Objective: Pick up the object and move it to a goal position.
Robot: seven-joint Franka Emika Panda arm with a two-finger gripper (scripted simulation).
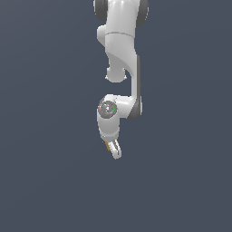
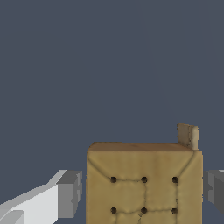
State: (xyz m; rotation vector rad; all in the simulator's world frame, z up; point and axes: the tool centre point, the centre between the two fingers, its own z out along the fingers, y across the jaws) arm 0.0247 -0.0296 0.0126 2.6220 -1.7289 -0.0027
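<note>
Tan cube [image 2: 144, 183] sits clamped between our gripper's [image 2: 142, 192] pads — pickup looks done, the carry to goal remains.

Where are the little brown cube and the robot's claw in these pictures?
cube [image 2: 144, 183]: wrist view, on its quilted tan face.
gripper [image 1: 113, 148]: exterior view, between the fingertips at the arm's lower end.
</note>
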